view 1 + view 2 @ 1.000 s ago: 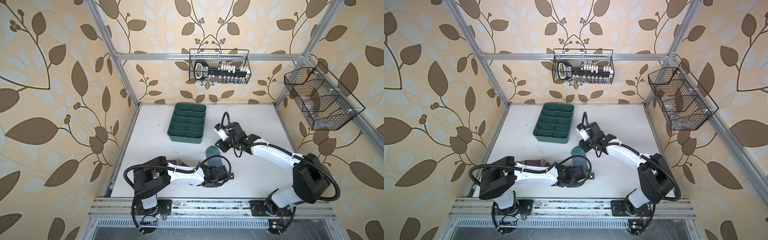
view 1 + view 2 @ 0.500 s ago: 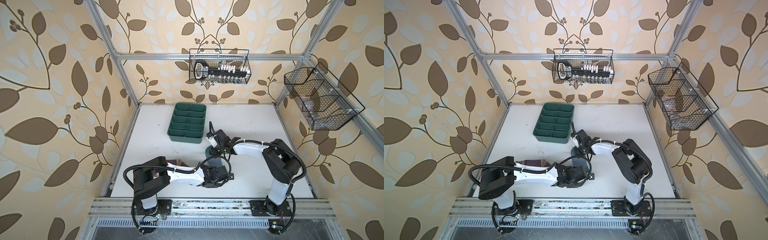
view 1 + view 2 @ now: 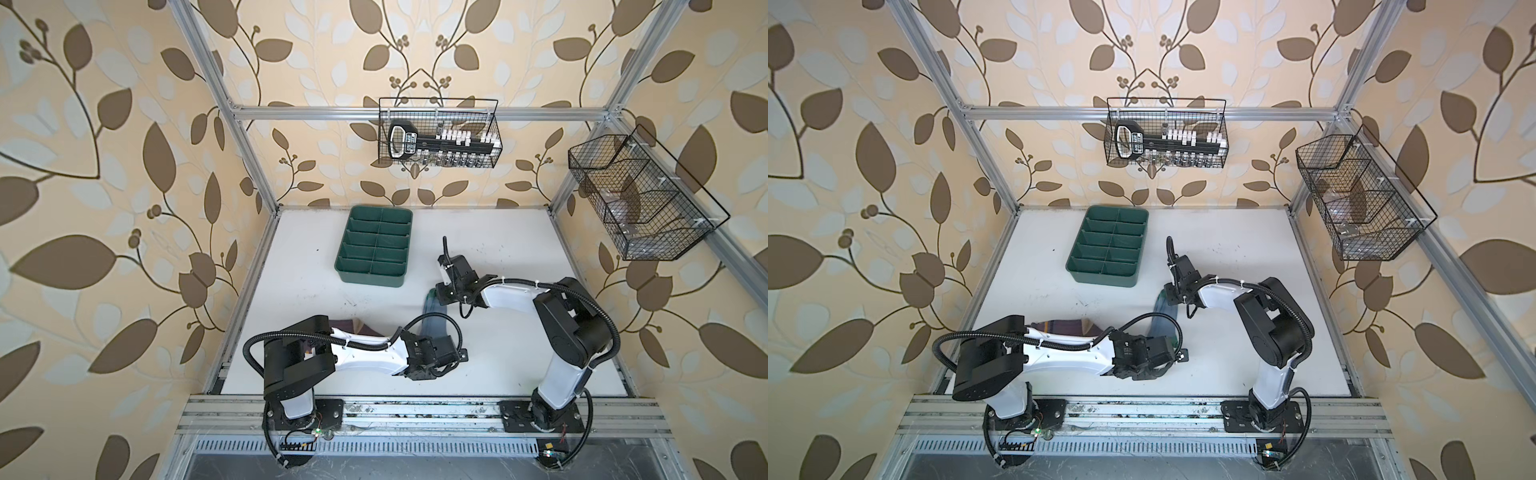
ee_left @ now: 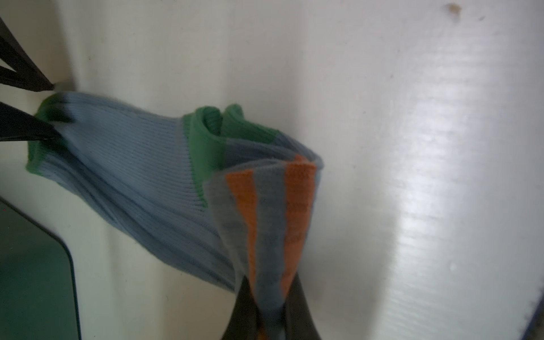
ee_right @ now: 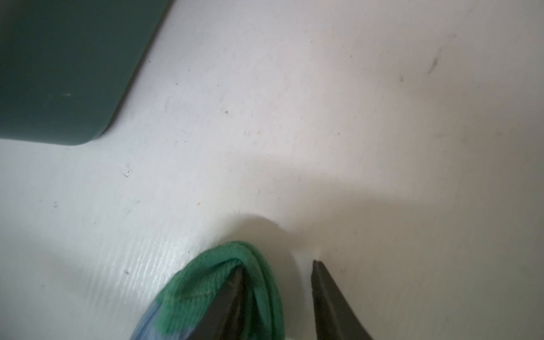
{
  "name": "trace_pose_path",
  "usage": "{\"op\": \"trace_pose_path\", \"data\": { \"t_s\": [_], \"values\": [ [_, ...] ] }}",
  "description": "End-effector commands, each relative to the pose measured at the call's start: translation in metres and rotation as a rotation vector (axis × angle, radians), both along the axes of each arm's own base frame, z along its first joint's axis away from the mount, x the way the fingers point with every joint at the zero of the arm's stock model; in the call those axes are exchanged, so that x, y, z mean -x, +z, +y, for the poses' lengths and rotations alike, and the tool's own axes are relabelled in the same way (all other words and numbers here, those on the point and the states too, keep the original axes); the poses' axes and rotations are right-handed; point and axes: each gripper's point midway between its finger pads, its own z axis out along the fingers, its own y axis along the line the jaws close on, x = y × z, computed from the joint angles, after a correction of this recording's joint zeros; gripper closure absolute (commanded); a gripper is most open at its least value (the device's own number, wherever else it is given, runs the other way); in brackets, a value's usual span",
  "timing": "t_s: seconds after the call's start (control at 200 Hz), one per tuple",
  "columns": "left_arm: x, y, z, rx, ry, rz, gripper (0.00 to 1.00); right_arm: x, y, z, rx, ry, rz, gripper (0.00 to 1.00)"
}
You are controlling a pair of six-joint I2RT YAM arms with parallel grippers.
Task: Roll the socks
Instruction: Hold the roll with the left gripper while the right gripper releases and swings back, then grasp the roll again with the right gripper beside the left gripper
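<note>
The grey-blue sock lies stretched on the white table, seen between the arms in both top views. My left gripper is shut on its orange-striped cuff end. My right gripper is open at the sock's green toe. One of its fingers presses into the toe fabric and the other stands on bare table. The purple sock lies mostly hidden under my left arm.
A dark green divided tray stands on the table behind the sock, close to my right gripper. Two wire baskets hang on the frame, one at the back, one at the right.
My right gripper has come nearer and down to the sock's green toe, and that arm's elbow has swung. The left arm has held still with the cuff.
</note>
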Motion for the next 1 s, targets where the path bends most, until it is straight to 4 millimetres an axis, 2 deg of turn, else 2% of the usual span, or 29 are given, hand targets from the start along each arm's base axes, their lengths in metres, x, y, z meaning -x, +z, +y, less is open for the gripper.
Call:
{"op": "trace_pose_path", "data": {
  "t_s": [0.0, 0.05, 0.135, 0.3, 0.38, 0.485, 0.62, 0.73, 0.8, 0.995],
  "values": [
    [0.028, 0.013, -0.011, 0.039, -0.044, 0.132, 0.99, 0.004, 0.018, 0.004, -0.01, 0.063, -0.084, 0.62],
    [0.031, 0.012, -0.011, 0.025, -0.042, 0.172, 0.99, 0.002, 0.044, 0.01, -0.06, 0.092, -0.156, 0.6],
    [0.034, 0.01, -0.012, 0.006, -0.027, 0.25, 1.0, -0.002, 0.097, 0.009, -0.138, 0.099, -0.281, 0.56],
    [0.025, 0.007, -0.011, -0.022, 0.07, 0.365, 0.97, 0.0, 0.197, -0.02, -0.283, 0.042, -0.485, 0.48],
    [0.02, 0.003, -0.008, -0.047, 0.135, 0.444, 0.95, 0.009, 0.233, -0.041, -0.32, -0.013, -0.556, 0.47],
    [0.011, -0.004, -0.007, -0.06, 0.227, 0.547, 0.92, 0.032, 0.262, -0.066, -0.295, -0.06, -0.632, 0.48],
    [0.0, -0.013, -0.009, -0.051, 0.327, 0.674, 0.9, 0.07, 0.274, -0.078, -0.248, 0.009, -0.678, 0.5],
    [-0.004, -0.015, -0.014, -0.04, 0.352, 0.724, 0.9, 0.109, 0.27, -0.072, -0.206, 0.152, -0.712, 0.53],
    [-0.006, -0.018, -0.013, -0.052, 0.363, 0.747, 0.9, 0.136, 0.26, -0.061, -0.144, 0.299, -0.725, 0.57],
    [-0.022, -0.031, -0.005, -0.064, 0.444, 0.819, 0.9, 0.217, 0.199, -0.035, 0.08, 0.791, -0.63, 0.58]
  ]
}}
